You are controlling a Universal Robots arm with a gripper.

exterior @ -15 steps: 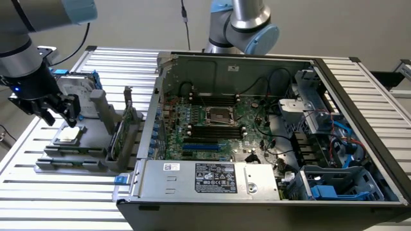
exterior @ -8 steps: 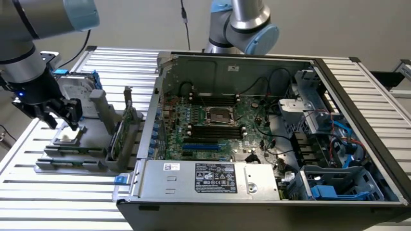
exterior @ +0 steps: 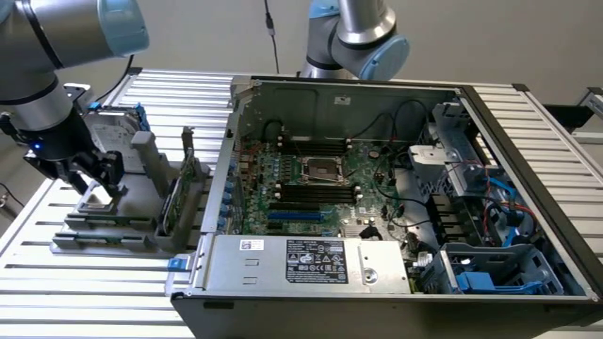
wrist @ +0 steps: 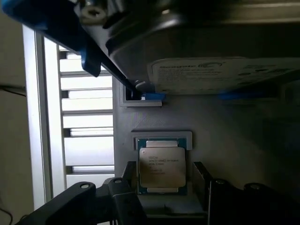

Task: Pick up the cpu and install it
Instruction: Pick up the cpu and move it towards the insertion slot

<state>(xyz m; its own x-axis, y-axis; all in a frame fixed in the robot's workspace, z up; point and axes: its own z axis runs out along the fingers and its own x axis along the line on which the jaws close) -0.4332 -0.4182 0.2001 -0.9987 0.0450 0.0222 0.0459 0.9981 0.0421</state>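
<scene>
The task stands at its very start: the cpu [exterior: 97, 205] lies flat, silvery top up, in its shallow recess on the grey parts holder [exterior: 104, 239], which sits on the slatted desk [exterior: 85, 282] at the exterior view's left, just beside the open computer case [exterior: 282, 272]. The tool [exterior: 97, 189] hangs directly above the chip with its jaws spread wide and nothing between them. In the wrist view the black fingers [wrist: 119, 187] stand on either side of the cpu [wrist: 161, 164] and apart from its edges, so no grip has been made. The chip looks squarely seated in its pocket, not tilted or lifted. On the same holder, just beyond the chip, rests the hard drive [wrist: 220, 70] with its blue side rails, untouched. Inside the case, the processor socket [exterior: 318, 168] sits near the middle of the motherboard [exterior: 377, 205], between the memory slots, and appears to hold no chip, though this is hard to confirm. Judging from this, neither the pick nor the install is done.
</scene>
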